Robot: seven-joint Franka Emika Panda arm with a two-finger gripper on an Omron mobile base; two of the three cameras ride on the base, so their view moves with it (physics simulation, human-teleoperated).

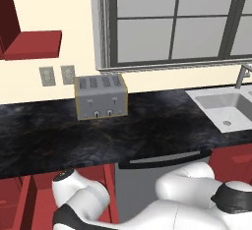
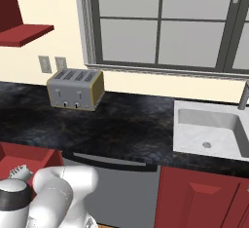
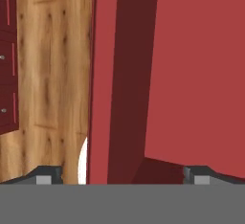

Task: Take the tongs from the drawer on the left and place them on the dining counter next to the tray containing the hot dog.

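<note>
Red fills most of the hand view: you are looking down into the pulled-out drawer (image 3: pixel 191 74), its plain red floor on one side and its darker red wall (image 3: pixel 127 74) running beside it, with pale wooden floor (image 3: pixel 52 65) beyond. The claw (image 3: pixel 122 175) is released, its two dark fingertips (image 3: pixel 45 175) spread wide at the bottom edge, one over the floorboards and one over the drawer, so the wall sits between them.

From the base cameras you see the drawer as an open red box (image 1: pixel 34 199) below the black marbled desk (image 1: pixel 98 135), left of the grey dishwasher front (image 1: pixel 147 185). A silver toaster (image 1: pixel 101 97) stands on the desk near the back wall, and a pale sink (image 1: pixel 226 106) lies off to the right.

Risk, as a judgement: with the fingers straddling the wall, a straight descent could strike the drawer's edge rather than reach inside. Closing now would pinch the wall or nothing.

Hidden: the tongs cannot be made out anywhere; the visible stretch of drawer floor looks bare, so they may lie in the part cut off by the frame. The robot's own white arm covers much of the drawer in both base views.
</note>
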